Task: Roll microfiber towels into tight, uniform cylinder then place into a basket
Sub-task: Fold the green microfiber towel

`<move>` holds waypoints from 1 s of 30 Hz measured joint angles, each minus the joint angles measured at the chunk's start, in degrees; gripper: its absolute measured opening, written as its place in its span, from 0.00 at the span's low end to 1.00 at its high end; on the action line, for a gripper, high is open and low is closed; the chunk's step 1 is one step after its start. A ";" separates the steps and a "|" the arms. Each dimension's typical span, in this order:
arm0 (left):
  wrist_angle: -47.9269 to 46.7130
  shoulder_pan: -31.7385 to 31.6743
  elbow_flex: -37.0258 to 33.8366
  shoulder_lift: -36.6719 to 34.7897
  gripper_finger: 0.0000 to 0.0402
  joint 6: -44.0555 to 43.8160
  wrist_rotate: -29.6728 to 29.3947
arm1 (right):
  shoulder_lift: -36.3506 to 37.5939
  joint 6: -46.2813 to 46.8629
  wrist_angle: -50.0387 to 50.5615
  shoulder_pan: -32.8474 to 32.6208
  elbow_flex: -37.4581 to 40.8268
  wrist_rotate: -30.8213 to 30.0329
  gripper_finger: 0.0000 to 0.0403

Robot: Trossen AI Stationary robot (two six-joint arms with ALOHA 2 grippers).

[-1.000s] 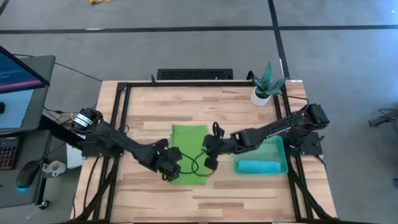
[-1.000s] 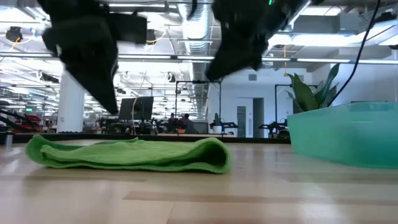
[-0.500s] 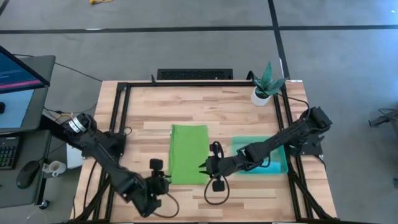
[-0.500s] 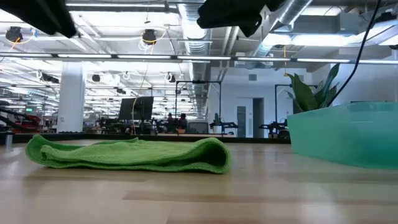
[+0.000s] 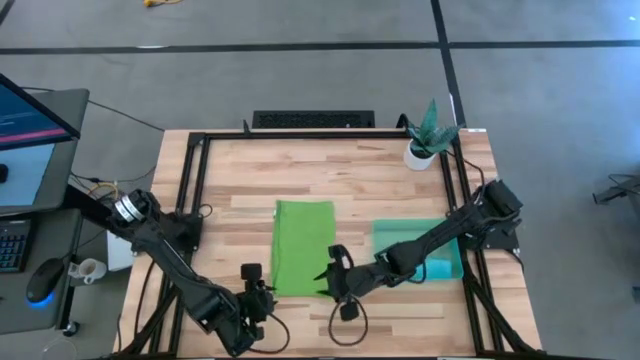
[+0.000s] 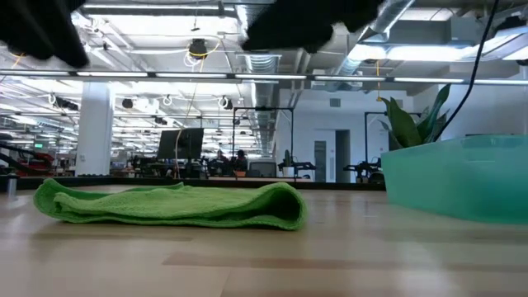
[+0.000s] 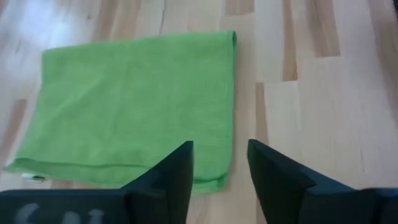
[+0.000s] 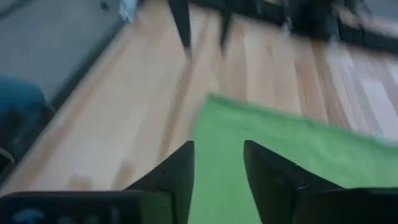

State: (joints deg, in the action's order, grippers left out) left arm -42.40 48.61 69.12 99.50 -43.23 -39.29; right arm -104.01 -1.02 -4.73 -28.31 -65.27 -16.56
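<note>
Wood-plank counter (image 5: 250,190) w/ a black frame round it, grey floor beyond, small potted plant (image 5: 428,132) at the far right corner. Progress as I read it: roughly halfway. I can't see the blue towel anywhere now; if it's in the basket (image 5: 408,236), my right arm is lying across it, so I can't confirm. The green towel (image 5: 303,247) is left to do: it sits mid-counter, just beside the basket's left wall, folded into a long flat rectangle, not rolled at all. From the low view it's a soft, slumped pad w/ a rounded fold at one end, nappy microfiber, limp, no stiffness. Basket is translucent teal plastic, low walls, rigid, along the right edge. Left gripper (image 7: 219,163) is near the counter's front edge, hanging short of the towel's front hem, jaws parted, nothing held. Right gripper (image 8: 217,165) is by the towel's front right corner, jaws apart too, empty. Still to go, I'd say: roll the green one tight, then drop it in.
</note>
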 joint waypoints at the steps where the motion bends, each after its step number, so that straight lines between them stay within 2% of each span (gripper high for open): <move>1: 0.12 -0.06 0.00 0.91 0.39 0.02 0.60 | -1.03 -0.99 -2.05 -0.26 -0.40 -0.02 0.43; 4: 0.85 -0.52 -0.02 3.94 0.44 2.75 3.95 | -2.36 -2.89 -2.52 -1.44 -0.24 -0.10 0.50; 10: 3.48 -0.86 -0.04 9.93 0.47 7.53 3.68 | -4.56 -3.14 -3.51 -2.37 -0.10 -0.77 0.59; 17: 3.57 -2.36 -0.02 12.93 0.47 7.09 -0.66 | -8.82 -0.55 -3.37 -2.41 -0.39 -1.22 0.60; 23: 3.71 -3.89 0.08 14.78 0.47 8.25 3.19 | -10.81 1.62 -2.54 -2.34 -0.11 -0.44 0.60; 30: 2.74 -4.76 0.13 14.78 0.47 7.18 3.94 | -13.48 5.76 -0.12 -2.04 -0.15 -1.19 0.60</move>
State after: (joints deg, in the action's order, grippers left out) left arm -39.66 43.86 69.25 114.28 -36.05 -35.35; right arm -117.49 4.74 -4.86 -30.35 -65.42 -17.75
